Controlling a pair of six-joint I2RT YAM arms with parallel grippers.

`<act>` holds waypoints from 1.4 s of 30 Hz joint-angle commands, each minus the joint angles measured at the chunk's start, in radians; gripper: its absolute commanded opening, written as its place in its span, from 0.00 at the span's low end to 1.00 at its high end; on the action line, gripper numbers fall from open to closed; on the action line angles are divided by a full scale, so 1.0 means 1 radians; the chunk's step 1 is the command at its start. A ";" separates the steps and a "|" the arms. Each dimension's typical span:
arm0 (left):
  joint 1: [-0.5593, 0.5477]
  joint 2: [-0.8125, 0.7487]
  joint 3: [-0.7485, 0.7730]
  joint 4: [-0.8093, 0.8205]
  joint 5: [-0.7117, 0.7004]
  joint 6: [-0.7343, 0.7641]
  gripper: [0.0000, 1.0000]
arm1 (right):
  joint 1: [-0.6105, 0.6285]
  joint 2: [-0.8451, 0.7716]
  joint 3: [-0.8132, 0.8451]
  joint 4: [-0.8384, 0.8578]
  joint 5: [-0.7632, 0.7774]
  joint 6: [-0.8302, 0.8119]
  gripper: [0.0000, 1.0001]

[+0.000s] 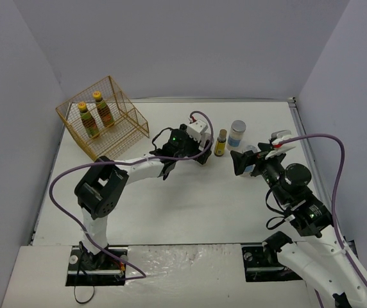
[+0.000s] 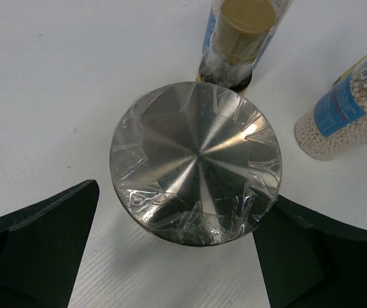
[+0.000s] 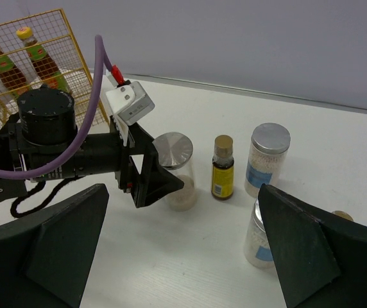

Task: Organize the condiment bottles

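Left claw [image 2: 177, 218] apart around the silver-lidded clear jar [image 2: 196, 170]; just beyond stand a yellow-capped dark bottle [image 2: 238, 38] and blue-labelled bead jar [image 2: 344, 112]. Right claw [image 3: 183, 247] apart too.

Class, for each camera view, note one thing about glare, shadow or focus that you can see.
Left wrist: bright streaks of glare radiate across the jar's wrapped silver lid. Right wrist: the right gripper's fingers loom dark and almost featureless in front, while the small yellow-labelled bottle is sharp. Top external: the light is even, with only faint shadows on the table.
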 commanded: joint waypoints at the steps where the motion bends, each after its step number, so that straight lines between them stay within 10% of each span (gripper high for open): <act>1: -0.004 -0.011 0.054 0.162 0.053 -0.008 0.92 | -0.004 -0.005 0.004 0.058 -0.018 -0.023 1.00; 14: -0.004 0.027 0.035 0.289 0.118 -0.005 0.65 | -0.002 -0.017 -0.013 0.041 -0.035 -0.010 1.00; 27: -0.002 -0.109 -0.090 0.365 0.022 0.030 0.01 | -0.002 -0.033 -0.014 0.021 -0.047 -0.007 1.00; 42: 0.152 -0.473 -0.002 0.002 -0.467 0.028 0.00 | -0.002 -0.013 -0.009 0.038 -0.074 -0.003 1.00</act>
